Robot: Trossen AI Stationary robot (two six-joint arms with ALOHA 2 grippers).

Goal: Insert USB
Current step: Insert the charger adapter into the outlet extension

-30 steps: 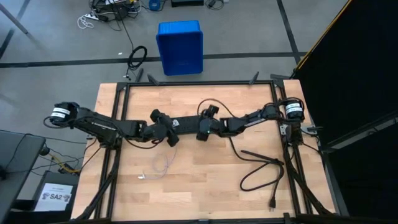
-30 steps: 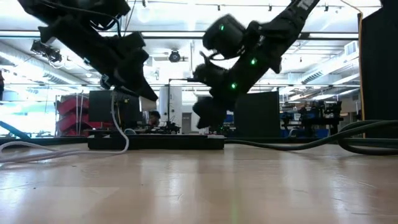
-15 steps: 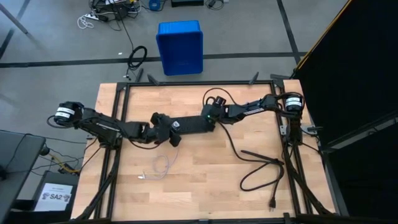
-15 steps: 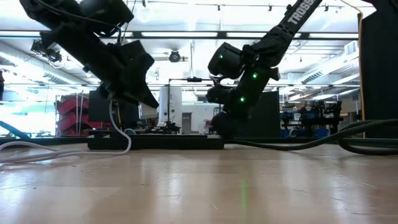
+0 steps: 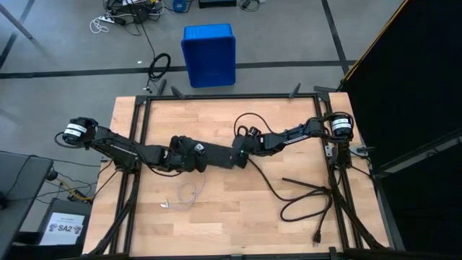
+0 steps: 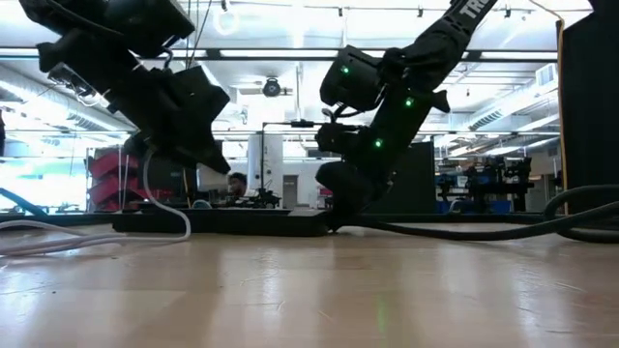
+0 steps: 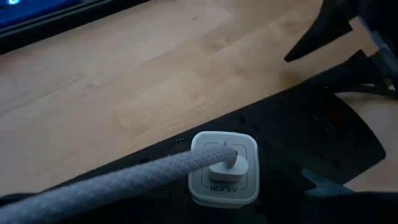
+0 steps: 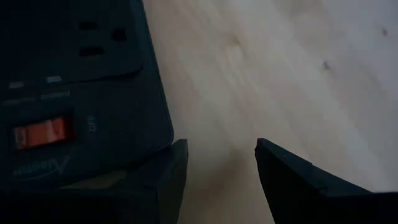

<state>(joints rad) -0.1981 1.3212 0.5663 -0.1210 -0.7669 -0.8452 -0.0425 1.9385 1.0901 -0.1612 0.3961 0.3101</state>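
Observation:
The USB [image 5: 189, 193] is a thin whitish cable looped on the wooden table. It rises in an arc [image 6: 160, 184] to my left gripper [image 6: 208, 159]. Its plug [image 7: 225, 163] sits in a white cube adapter [image 7: 242, 186]. The adapter is held above the left end of a black power strip [image 5: 216, 155]. My left gripper [image 5: 190, 155] hovers over that end. My right gripper [image 8: 221, 149] is open and has come down at the strip's right end [image 6: 324, 224], beside the red switch [image 8: 40, 132]. My left gripper is shut on the adapter, but the gripper's own body hides the place of contact. From the plug the cable [image 7: 124, 180] sags in a slack arc down to the table. My right gripper slants down from the table's right. One finger [image 8: 168, 180] is at the strip's switch-end corner [image 8: 155, 146]. The strip lies outside the gap and only bare table shows between the fingers. The strip lies flat on the table.
A thick black power cord [image 5: 303, 198] coils over the right half of the table and runs to the strip. Black frame rails [image 5: 137, 144] line the table's sides. A blue bin [image 5: 209, 54] stands on the floor beyond the far edge.
My right gripper went up and toward the far edge, then came back down onto the strip's right end. The strip has slid a little toward the table's left. My left gripper has rolled and sunk slightly, and the cable's raised arc has shifted left with it.

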